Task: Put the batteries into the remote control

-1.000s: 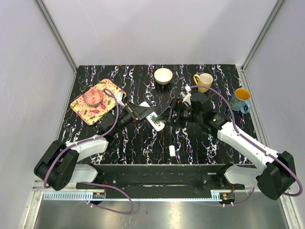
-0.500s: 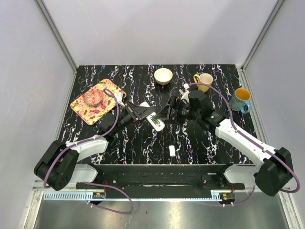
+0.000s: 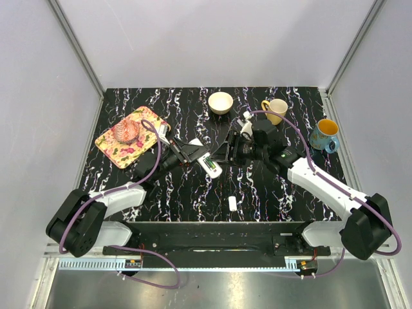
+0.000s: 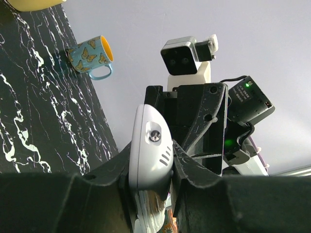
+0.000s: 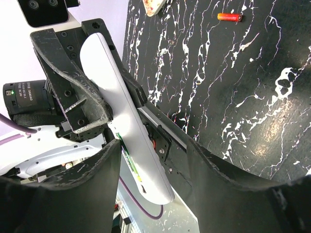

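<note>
My left gripper (image 3: 193, 154) is shut on the white remote control (image 3: 208, 162) and holds it tilted above the middle of the table. The remote's rounded end sticks out between the fingers in the left wrist view (image 4: 150, 145). A green battery (image 5: 127, 154) lies in the remote's (image 5: 121, 116) open back; it also shows as a green streak in the top view (image 3: 209, 162). My right gripper (image 3: 230, 153) is open and empty, just right of the remote. In the right wrist view its fingers (image 5: 97, 184) stand wide apart on either side of the remote's free end.
A small white lozenge piece (image 3: 232, 203) lies near the front edge. A tiny red piece (image 5: 229, 17) lies on the table. A cream bowl (image 3: 221, 102), a yellow mug (image 3: 275, 109) and a blue butterfly mug (image 3: 325, 134) stand at the back right. A floral tray (image 3: 116, 145) sits at the left.
My right gripper has shifted a little left and towards the back, staying open beside the remote. The left gripper and the remote have barely moved.
</note>
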`<state>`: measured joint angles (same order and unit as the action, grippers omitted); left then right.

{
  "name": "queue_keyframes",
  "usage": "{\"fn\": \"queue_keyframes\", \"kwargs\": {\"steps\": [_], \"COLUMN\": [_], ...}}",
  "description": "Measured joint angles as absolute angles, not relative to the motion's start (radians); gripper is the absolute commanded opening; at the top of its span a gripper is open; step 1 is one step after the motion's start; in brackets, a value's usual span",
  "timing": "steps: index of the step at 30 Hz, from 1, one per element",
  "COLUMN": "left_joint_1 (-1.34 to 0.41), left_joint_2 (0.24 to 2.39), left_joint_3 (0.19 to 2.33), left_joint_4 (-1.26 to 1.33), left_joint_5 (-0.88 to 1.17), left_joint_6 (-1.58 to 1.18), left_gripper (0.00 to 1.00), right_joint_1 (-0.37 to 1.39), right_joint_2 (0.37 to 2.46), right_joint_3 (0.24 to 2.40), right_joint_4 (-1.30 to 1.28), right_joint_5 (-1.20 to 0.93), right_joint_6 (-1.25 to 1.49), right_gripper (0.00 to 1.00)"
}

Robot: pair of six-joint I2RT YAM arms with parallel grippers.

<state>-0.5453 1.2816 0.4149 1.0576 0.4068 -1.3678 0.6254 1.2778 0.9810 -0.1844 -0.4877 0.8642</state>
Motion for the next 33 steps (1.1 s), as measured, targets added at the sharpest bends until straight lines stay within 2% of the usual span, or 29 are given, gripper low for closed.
{"fn": "queue_keyframes", "kwargs": {"steps": [19, 21, 25, 33], "left_joint_1": [-0.544, -0.543, -0.543, -0.548], "left_joint_2": [1.232, 1.223, 1.191, 1.16], "left_joint_3": [0.422, 0.423, 0.426, 0.443], "left_joint_4": [0.965, 0.955, 0.902, 0.787], "left_joint_5": [0.403, 0.403, 0.395, 0.387], "left_joint_6": [-1.36, -1.358, -1.343, -1.301], "left_gripper": [0.0, 0.0, 0.0, 0.0], "right_joint_1": [0.625, 0.625, 0.625, 0.619], "right_joint_2": [1.291, 1.293, 1.295, 1.295], "right_joint_3": [0.982, 0.982, 0.982, 1.005], "right_joint_4": [-0.173, -0.168, -0.173, -0.24], "right_joint_5": [-0.502, -0.508, -0.509, -0.487], "right_joint_6": [0.834, 0.834, 0.833, 0.831], "right_gripper": [0.62, 0.64, 0.81, 0.91]}}
